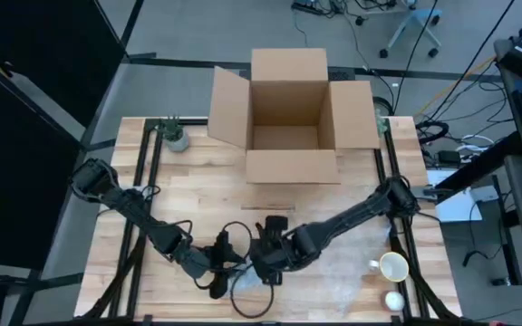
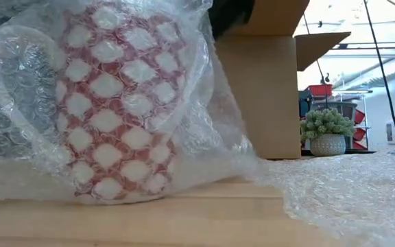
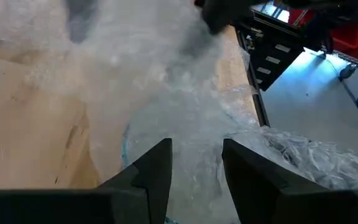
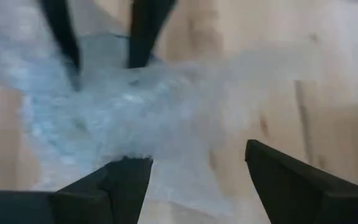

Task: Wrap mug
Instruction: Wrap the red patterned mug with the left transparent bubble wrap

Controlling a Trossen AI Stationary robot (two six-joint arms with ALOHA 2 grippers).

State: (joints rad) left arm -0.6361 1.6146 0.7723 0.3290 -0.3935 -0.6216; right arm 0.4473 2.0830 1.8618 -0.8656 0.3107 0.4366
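Right wrist view: we see our right gripper [image 4: 194, 171] spread wide over the bubble wrap [image 4: 123, 118]; left gripper [image 3: 196, 163] parted, fingers straddling wrap.

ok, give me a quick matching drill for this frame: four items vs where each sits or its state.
Items:
1. cardboard box
2. potted plant
3. white mug
4. red-and-white mug

Places/states:
A. covered in bubble wrap
B. table's far left corner
C. bare, near right edge
D. flaps open, far middle

Pairs: 1-D, 2-B, 3-C, 4-A
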